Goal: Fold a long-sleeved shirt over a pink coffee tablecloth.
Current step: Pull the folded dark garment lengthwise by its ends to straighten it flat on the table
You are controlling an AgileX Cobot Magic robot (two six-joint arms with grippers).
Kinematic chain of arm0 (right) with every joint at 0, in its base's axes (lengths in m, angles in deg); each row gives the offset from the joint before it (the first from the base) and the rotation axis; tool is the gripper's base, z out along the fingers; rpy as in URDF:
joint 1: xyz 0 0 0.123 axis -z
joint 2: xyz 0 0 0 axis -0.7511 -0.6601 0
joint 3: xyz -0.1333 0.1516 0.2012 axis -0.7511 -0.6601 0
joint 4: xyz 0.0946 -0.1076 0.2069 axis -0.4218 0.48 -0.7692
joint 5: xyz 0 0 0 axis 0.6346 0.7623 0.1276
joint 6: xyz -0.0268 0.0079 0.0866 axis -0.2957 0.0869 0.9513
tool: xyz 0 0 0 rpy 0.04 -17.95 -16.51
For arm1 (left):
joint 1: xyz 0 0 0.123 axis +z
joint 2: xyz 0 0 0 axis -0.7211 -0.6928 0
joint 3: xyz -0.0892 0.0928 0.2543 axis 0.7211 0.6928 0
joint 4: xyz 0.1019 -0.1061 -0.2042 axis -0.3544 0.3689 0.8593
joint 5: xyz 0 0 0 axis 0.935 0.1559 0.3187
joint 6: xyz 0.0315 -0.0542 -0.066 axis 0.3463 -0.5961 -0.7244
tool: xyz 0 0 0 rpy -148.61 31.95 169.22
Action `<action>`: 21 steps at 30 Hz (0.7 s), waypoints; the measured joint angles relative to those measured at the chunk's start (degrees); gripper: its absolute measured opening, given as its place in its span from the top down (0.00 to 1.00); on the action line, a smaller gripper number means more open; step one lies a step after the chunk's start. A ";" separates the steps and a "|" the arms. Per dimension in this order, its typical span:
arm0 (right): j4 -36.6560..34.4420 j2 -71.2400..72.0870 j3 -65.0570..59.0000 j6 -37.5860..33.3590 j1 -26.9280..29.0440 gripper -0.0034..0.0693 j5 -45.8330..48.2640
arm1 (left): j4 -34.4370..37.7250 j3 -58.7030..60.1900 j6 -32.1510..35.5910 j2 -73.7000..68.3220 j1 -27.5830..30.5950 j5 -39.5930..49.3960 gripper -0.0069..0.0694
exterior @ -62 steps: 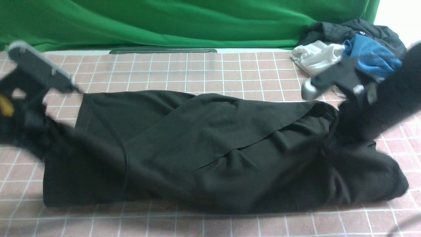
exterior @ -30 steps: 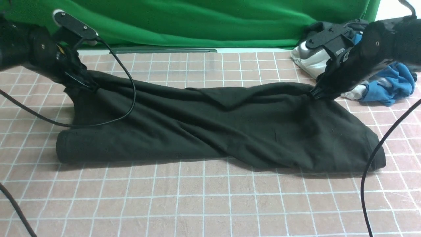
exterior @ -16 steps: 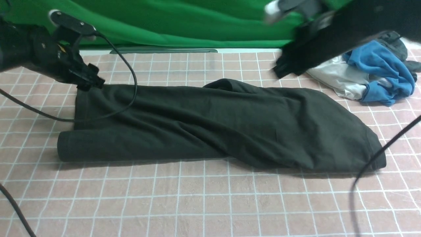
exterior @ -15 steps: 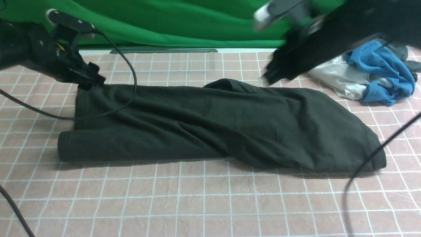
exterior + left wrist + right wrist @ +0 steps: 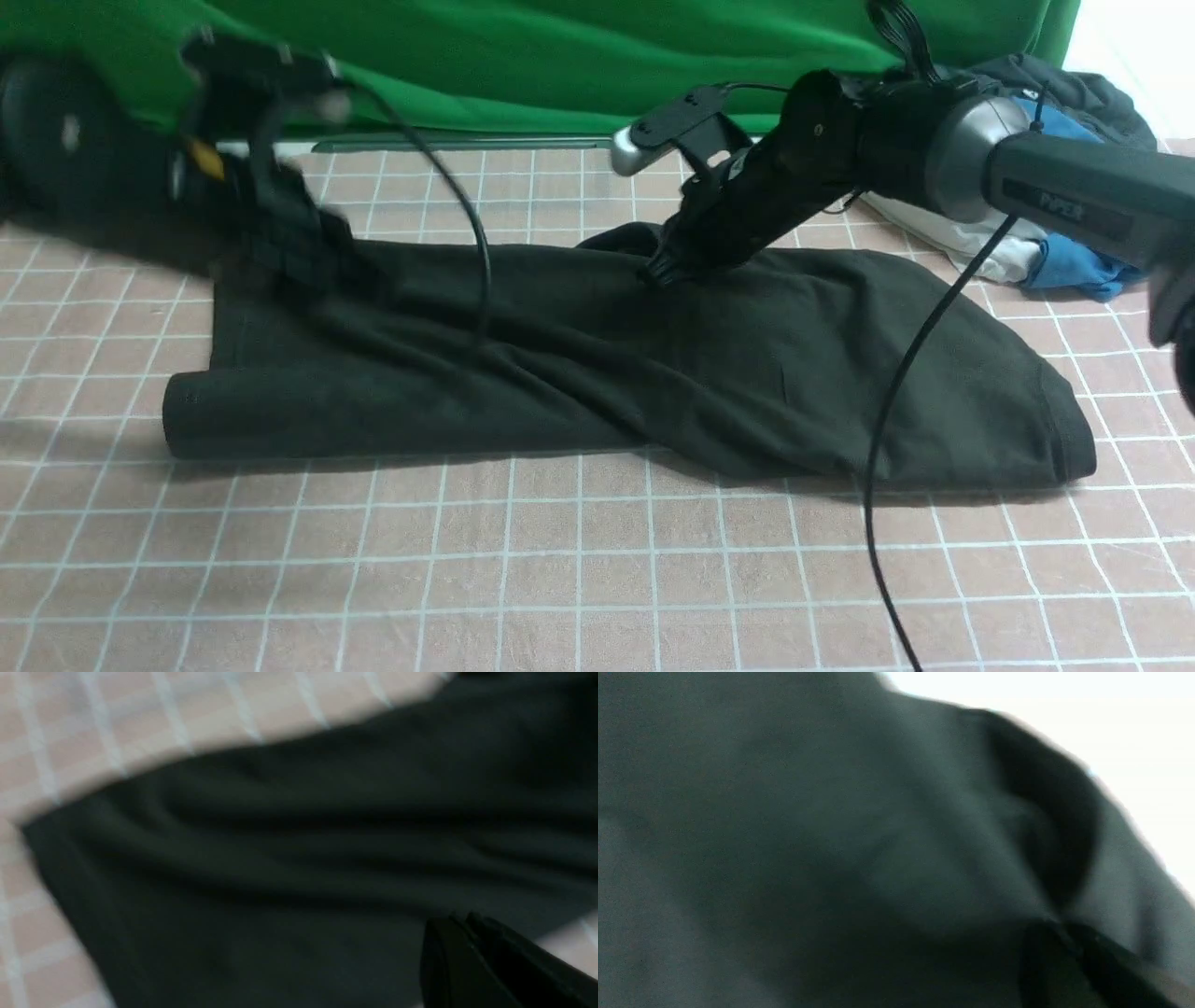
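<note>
The long-sleeved shirt [image 5: 597, 373] lies folded in a long band on the pink coffee tablecloth [image 5: 560, 579]. At the shirt's far edge the right hand [image 5: 658, 273] hovers by a raised fold near the middle. The blurred left hand [image 5: 322, 266], closed tight, is over the shirt's far-left corner.

The shirt [image 5: 747, 373] was plain black | tablecloth [image 5: 560, 579] was dusty pink, gridded in thin white lines | backdrop cloth [image 5: 560, 65] was green | heaped clothes [image 5: 1074, 264] were blue, white, dark grey.
</note>
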State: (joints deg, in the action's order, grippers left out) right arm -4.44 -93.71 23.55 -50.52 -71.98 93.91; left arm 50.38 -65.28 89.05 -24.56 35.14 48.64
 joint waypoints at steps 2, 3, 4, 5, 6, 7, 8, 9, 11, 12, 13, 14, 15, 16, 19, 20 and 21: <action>0.08 -0.06 1.27 0.75 1.67 0.86 2.07 | 0.00 4.53 -0.71 5.13 -2.84 0.00 0.89; 0.32 0.13 1.74 1.19 2.33 0.86 3.41 | 0.06 6.51 -0.98 7.76 -3.77 0.00 0.89; 0.88 1.10 2.03 1.86 3.18 0.85 5.33 | 0.06 8.29 -1.52 10.46 -4.84 0.00 0.89; 2.16 3.27 2.10 3.29 4.22 0.85 8.63 | 0.19 10.22 -2.51 13.61 -6.00 0.00 0.89; 3.32 4.57 1.88 3.91 4.77 0.84 10.05 | 0.24 11.40 -2.70 15.79 -6.72 0.00 0.89; 5.02 7.22 0.97 5.30 5.37 0.84 12.13 | 0.23 12.79 -3.03 18.56 -7.56 0.00 0.89; 5.39 8.41 0.43 5.95 5.50 0.83 12.89 | 0.23 13.05 -3.14 19.12 -7.72 0.00 0.89; 8.14 12.40 -1.92 7.89 6.17 0.82 14.36 | 0.29 14.86 -3.27 23.06 -8.70 -0.14 0.89; 11.12 18.12 -6.63 10.87 7.14 0.80 15.51 | 0.26 16.81 -3.34 27.02 -9.50 -0.20 0.89; 13.58 24.17 -13.40 14.88 8.78 0.75 16.45 | 0.26 18.83 -3.34 32.45 -9.92 -0.79 0.89; 13.76 25.37 -15.03 15.78 9.00 0.74 16.51 | 0.26 19.06 -3.34 32.45 -9.96 -0.79 0.89; 14.31 27.03 -17.50 17.04 9.93 0.70 16.59 | 0.26 19.91 -3.18 34.99 -10.04 -1.38 0.89; 14.92 30.53 -23.98 19.78 11.88 0.60 16.25 | 0.26 21.24 -2.32 38.30 -10.04 -2.41 0.89; 15.04 31.75 -27.01 21.17 13.47 0.54 15.63 | 0.26 21.99 -1.76 40.48 -10.04 -3.33 0.89; 15.48 33.15 -36.03 24.13 18.50 0.26 12.73 | 0.26 23.40 -0.08 45.87 -10.04 -6.89 0.89; 15.48 33.03 -36.77 24.34 19.46 0.23 11.92 | 0.26 23.47 0.10 46.11 -10.04 -7.09 0.89; 15.15 32.52 -38.15 24.55 20.91 0.16 10.87 | 0.26 23.78 0.70 47.31 -10.04 -8.18 0.89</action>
State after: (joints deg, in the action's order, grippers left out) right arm 10.70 -61.19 -14.60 -25.98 -51.07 104.77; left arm 50.64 -41.50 89.75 22.75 25.10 40.46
